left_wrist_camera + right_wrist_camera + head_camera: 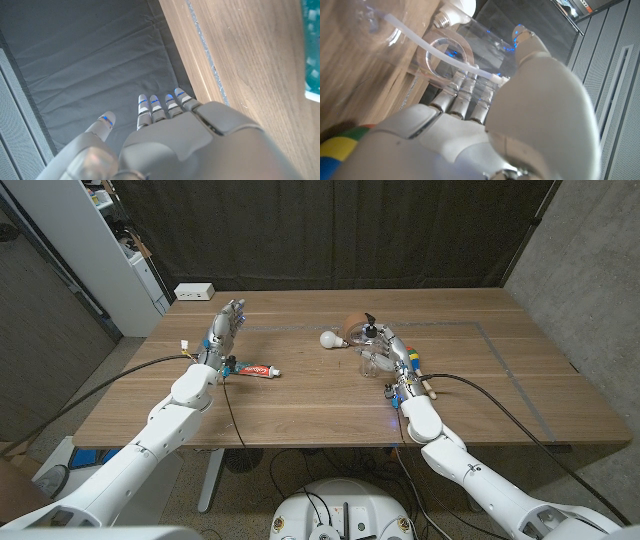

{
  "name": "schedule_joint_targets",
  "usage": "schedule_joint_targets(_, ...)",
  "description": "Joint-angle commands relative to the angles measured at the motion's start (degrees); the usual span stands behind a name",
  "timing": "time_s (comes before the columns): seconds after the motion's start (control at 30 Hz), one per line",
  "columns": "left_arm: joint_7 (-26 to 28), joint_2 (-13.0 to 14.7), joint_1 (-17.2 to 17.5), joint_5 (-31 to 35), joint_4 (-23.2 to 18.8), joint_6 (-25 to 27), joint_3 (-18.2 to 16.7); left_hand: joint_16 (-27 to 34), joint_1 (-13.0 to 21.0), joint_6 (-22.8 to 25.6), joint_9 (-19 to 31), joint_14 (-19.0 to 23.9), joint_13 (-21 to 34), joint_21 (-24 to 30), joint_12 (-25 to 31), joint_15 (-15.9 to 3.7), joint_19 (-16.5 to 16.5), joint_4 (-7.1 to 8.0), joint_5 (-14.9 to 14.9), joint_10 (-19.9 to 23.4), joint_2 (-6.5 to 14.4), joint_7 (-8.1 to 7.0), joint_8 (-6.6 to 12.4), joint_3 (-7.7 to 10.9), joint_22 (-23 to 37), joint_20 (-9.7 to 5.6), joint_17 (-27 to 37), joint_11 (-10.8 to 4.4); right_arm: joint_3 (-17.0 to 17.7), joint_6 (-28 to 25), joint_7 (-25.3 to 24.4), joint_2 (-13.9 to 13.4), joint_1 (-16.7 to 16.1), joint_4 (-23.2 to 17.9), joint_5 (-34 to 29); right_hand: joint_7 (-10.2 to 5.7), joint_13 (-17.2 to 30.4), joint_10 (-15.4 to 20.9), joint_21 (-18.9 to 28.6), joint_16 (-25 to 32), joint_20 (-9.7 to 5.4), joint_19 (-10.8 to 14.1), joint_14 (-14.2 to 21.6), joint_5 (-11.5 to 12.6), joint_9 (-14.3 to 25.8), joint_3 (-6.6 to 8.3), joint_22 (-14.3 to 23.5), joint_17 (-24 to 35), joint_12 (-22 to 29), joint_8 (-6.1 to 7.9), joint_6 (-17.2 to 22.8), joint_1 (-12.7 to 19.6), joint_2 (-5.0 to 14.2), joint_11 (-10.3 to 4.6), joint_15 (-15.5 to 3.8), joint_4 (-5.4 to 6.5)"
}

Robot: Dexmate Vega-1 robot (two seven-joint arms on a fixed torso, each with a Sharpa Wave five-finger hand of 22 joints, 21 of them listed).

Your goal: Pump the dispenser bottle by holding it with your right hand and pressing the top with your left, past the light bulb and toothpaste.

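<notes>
Nearest you on the wooden surface (300, 405), your right robot hand (392, 358) wraps its fingers around the clear dispenser bottle (372, 352), which stands on the right half of the surface. In the right wrist view, the fingers (462, 92) curl against the bottle's transparent upper body, and its white dip tube (430, 47) runs past them. The black pump top (368, 327) sits above the bottle with nothing touching it. A multicoloured object (418, 375) lies just beside your right wrist; you cannot tell what it is.

The light bulb (331, 338) lies on its side just left of the bottle, near it but apart. The toothpaste (256, 369) tube lies flat on the left half, close beside your left wrist.

Your left robot hand (226, 325) hovers at the far left of the surface, fingers (160, 107) extended and apart, holding nothing. It is well apart from the bottle.

A white power strip (194, 291) rests at the far left edge.
</notes>
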Motion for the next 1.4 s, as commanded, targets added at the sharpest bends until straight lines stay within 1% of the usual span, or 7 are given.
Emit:
schedule_joint_targets(0.03,-0.8,-0.6,-1.0,-0.9,2.0,-0.2,0.3,0.1,0.5,0.4,0.1,0.2,0.0,0.0,0.0,-3.39,0.7,0.13,0.4,0.5,4.8,0.19,0.20,0.40,0.0,-3.69,0.2,0.13,-0.4,-3.1,2.5,-1.0,0.4,-1.4,1.6,0.40,-0.1,-1.1,-0.5,-0.4,-5.06,-0.5,-1.2,-0.2,-0.1,-0.43,0.1,0.1,-0.8,-0.86,-1.6,3.7,6.05,0.21,-9.24,0.32)
schedule_joint_targets(0.33,-1.2,-0.9,-1.8,-1.0,3.2,-0.3,0.6,0.1,0.4,0.5,0.1,0.4,0.0,-0.1,0.0,-3.32,0.9,0.27,0.3,0.6,4.8,0.32,0.16,0.41,0.0,-3.65,0.2,0.22,-0.5,-3.4,3.6,-1.1,0.7,-1.1,2.7,1.07,-0.2,-3.8,-1.2,-0.8,-4.09,-1.2,-3.4,-0.8,-0.5,-1.40,0.0,0.4,-2.5,-2.27,-4.4,1.4,5.77,1.34,-8.92,0.83)
schedule_joint_targets(0.8,-2.0,-1.2,-2.9,-1.1,4.4,-0.3,1.3,0.1,0.3,0.5,0.2,0.6,0.0,-0.2,-0.1,-3.26,1.1,0.42,0.3,0.7,4.8,0.34,0.08,0.44,0.0,-3.57,0.2,0.32,-0.5,-3.8,4.1,-1.9,0.4,-1.7,3.1,1.11,-0.2,-5.1,-2.6,-1.0,-3.46,-2.7,-5.4,-1.4,-0.9,-2.57,0.0,0.7,-3.6,-3.23,-5.8,-1.2,5.14,1.37,-8.69,1.16)
schedule_joint_targets(1.0,-1.7,-1.3,-3.0,-1.0,4.4,-0.2,1.4,0.0,0.2,0.6,0.2,0.6,0.0,-0.3,-0.1,-3.24,1.2,0.50,0.3,0.9,4.8,0.29,0.07,0.46,0.0,-3.53,0.3,0.22,-0.4,-3.9,3.6,-1.9,0.2,-1.7,2.9,1.17,-0.1,-5.4,-2.9,-1.4,-3.21,-3.0,-6.0,-1.4,-1.0,-2.64,0.0,0.5,-3.8,-3.45,-6.0,-1.3,4.65,1.40,-8.40,0.74)
schedule_joint_targets(1.23,-1.7,-1.3,-3.0,-1.1,4.4,0.1,1.6,0.0,0.2,0.7,0.2,0.7,0.0,-0.4,-0.1,-3.22,1.2,0.60,0.3,0.9,4.9,0.24,0.08,0.48,0.0,-3.47,0.3,0.26,-0.4,-4.2,4.5,-2.4,0.1,-2.1,3.5,0.75,-0.3,-6.9,-3.9,-1.9,-2.39,-4.2,-7.8,-1.8,-1.2,-3.29,0.0,0.3,-4.9,-4.09,-7.0,-2.4,3.64,1.70,-7.29,0.54)
schedule_joint_targets(1.27,-1.7,-1.4,-3.0,-1.1,4.4,0.2,1.7,0.0,0.2,0.7,0.2,0.7,0.0,-0.4,-0.1,-3.18,1.2,0.61,0.3,0.9,4.9,0.23,0.07,0.49,0.0,-3.48,0.3,0.24,-0.4,-4.2,4.6,-2.5,0.0,-2.2,3.5,0.83,-0.3,-7.1,-4.5,-1.9,-1.98,-5.2,-8.0,-1.9,-1.3,-3.60,0.0,0.2,-5.1,-4.25,-7.2,-3.0,3.36,1.80,-7.07,0.64)
schedule_joint_targets(1.4,-1.7,-1.4,-3.1,-1.2,4.4,0.3,1.7,0.0,0.2,0.7,0.2,0.7,0.0,-0.4,-0.1,-3.17,1.2,0.65,0.3,1.0,4.9,0.27,0.06,0.50,0.0,-3.49,0.3,0.31,-0.5,-3.9,5.5,-2.9,0.0,-2.2,4.0,1.00,-0.6,-8.1,-5.4,-2.3,-1.33,-6.4,-9.2,-2.3,-1.4,-4.19,0.0,-0.1,-5.9,-5.00,-8.6,-4.3,2.73,2.55,-6.55,0.78)
